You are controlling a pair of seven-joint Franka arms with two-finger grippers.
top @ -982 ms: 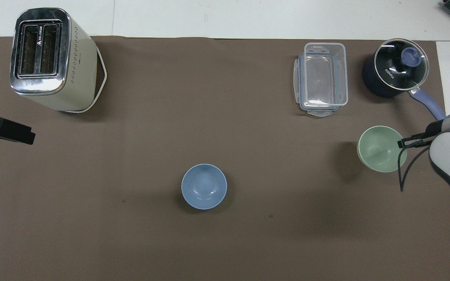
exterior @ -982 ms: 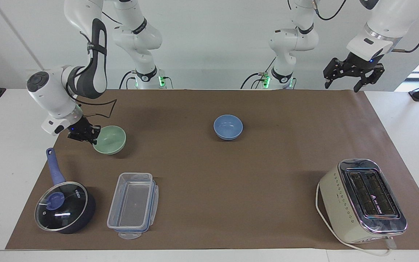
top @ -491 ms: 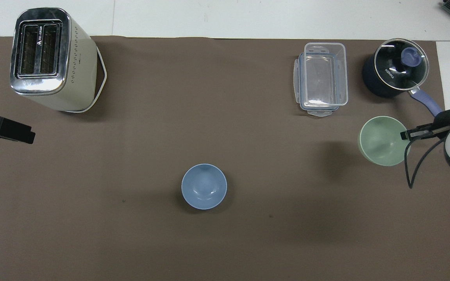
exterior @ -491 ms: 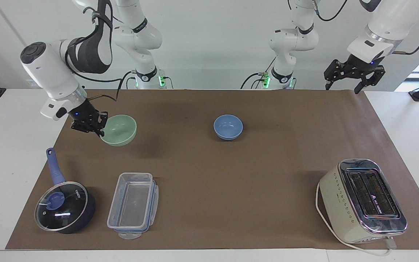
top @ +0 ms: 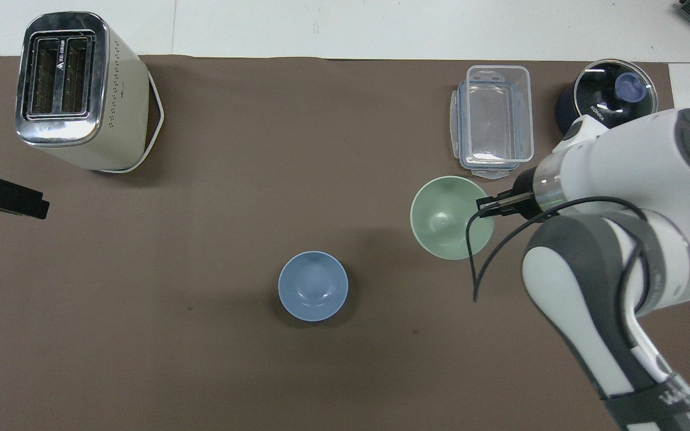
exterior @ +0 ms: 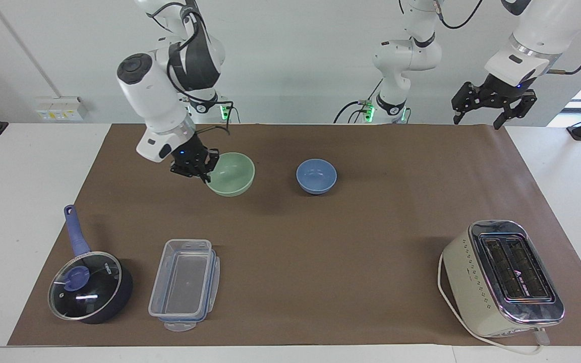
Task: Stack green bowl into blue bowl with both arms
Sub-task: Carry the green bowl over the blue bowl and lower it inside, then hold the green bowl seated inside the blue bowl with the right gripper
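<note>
My right gripper (exterior: 205, 170) is shut on the rim of the pale green bowl (exterior: 231, 174) and holds it up in the air over the brown mat, between the blue bowl and the clear container; both also show in the overhead view, the gripper (top: 489, 207) and the green bowl (top: 448, 216). The periwinkle-blue bowl (exterior: 316, 176) stands upright and empty on the mat near the table's middle (top: 312, 285). My left gripper (exterior: 492, 103) waits open and empty, raised over the left arm's end of the table; only its tip shows in the overhead view (top: 3, 197).
A cream toaster (exterior: 502, 278) stands at the left arm's end, farther from the robots. A clear plastic container (exterior: 184, 285) and a dark blue lidded saucepan (exterior: 89, 285) stand at the right arm's end, farther from the robots than the bowls.
My right gripper has lifted the green bowl off the mat and carried it toward the blue bowl. The left arm has barely moved.
</note>
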